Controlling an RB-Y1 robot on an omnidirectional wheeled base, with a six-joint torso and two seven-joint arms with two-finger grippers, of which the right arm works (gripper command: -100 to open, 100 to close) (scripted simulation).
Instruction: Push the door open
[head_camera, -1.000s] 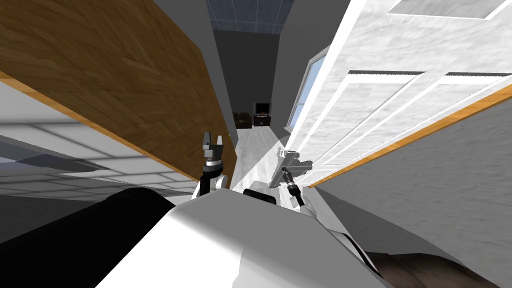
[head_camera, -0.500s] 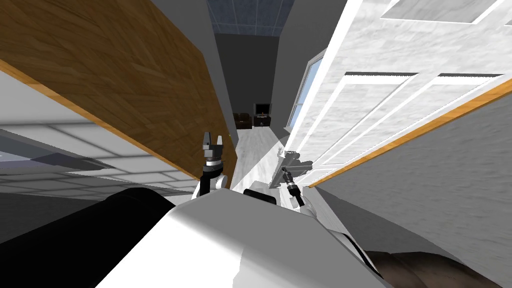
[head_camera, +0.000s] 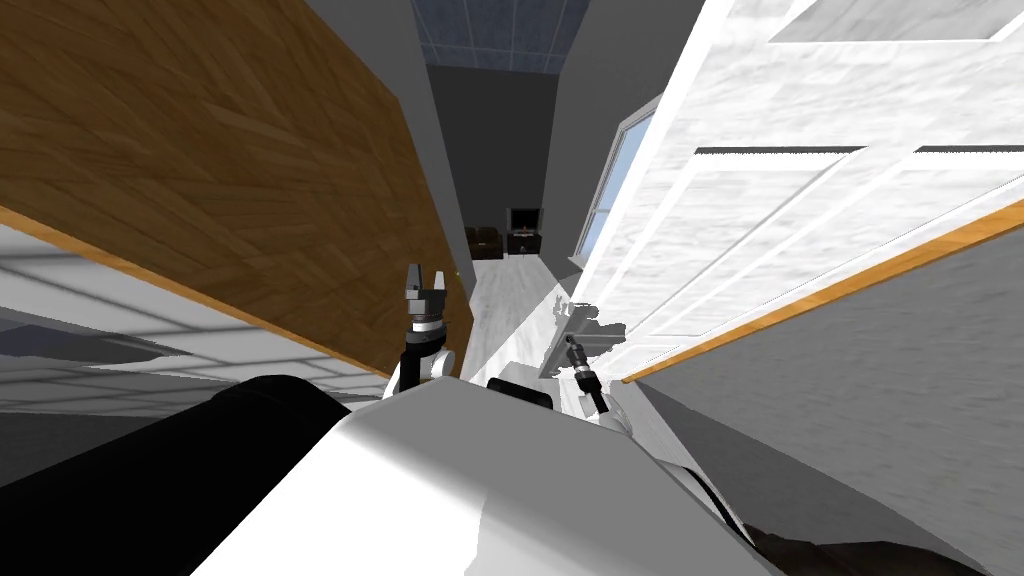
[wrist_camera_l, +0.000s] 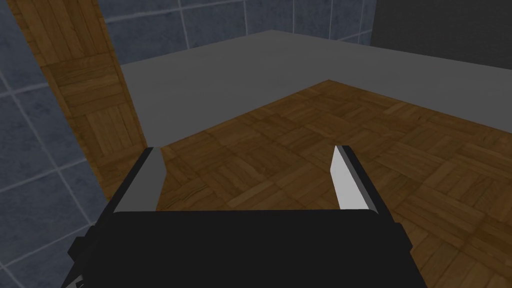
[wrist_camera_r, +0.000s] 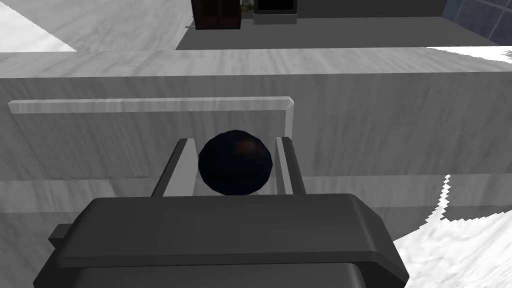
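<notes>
Head: the white door (head_camera: 760, 200) spans 1 to 3 o'clock, with the right gripper (head_camera: 572, 318) against its lower edge. The left gripper (head_camera: 424, 283) is at that gripper's 9 o'clock, beside a wood panel (head_camera: 250, 170).

Left wrist: fingers (wrist_camera_l: 345, 175) spread, grasping nothing.

Right wrist: jaws clenched on the door's dark knob (wrist_camera_r: 235, 162).

This is a home's narrow hallway (head_camera: 500, 295), running between a white panelled door (head_camera: 760, 200) and a brown parquet-patterned wooden panel (head_camera: 250, 170). At its far end stand a dark brown armchair (head_camera: 485, 240) and a black television (head_camera: 525, 217).
</notes>
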